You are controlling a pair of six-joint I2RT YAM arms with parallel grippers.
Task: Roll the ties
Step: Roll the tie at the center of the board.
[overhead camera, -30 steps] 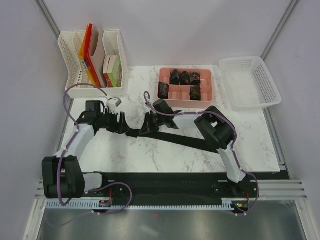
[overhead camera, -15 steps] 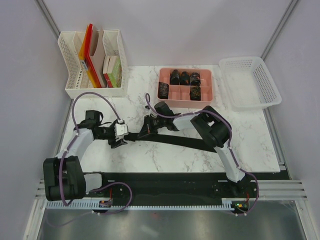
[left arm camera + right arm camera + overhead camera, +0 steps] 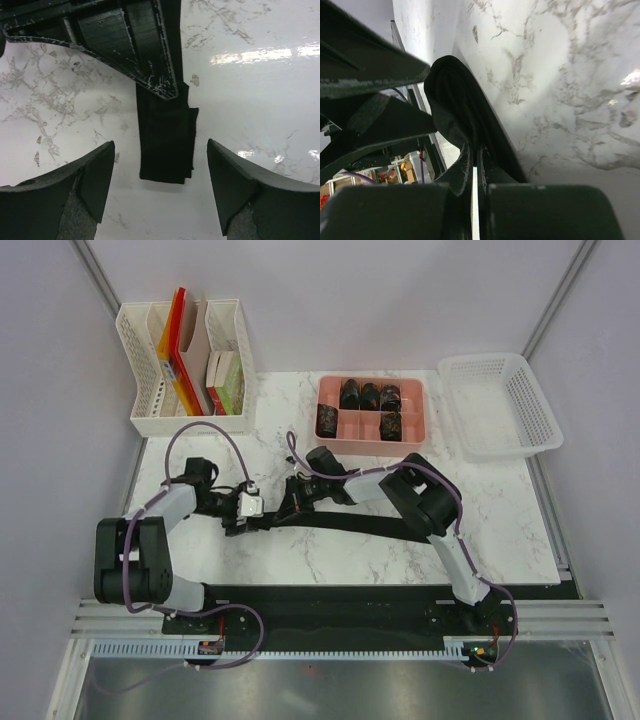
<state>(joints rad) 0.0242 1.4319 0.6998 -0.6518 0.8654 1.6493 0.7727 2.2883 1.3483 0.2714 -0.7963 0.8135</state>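
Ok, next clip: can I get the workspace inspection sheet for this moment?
Surface: white marble table, no spills seen.
Job's things: one tie lying flat across the middle; five rolled ties in a pink tray.
Clutter: file rack with folders, back left; white basket, back right.
Grippers: left gripper open, fingers either side of the tie's end, not touching it; right gripper shut on the tie, fabric bunched there.
Cables: purple cables loop above the left arm.
Surroundings: plain grey walls; shelves with boxes and other things seen beyond the table.
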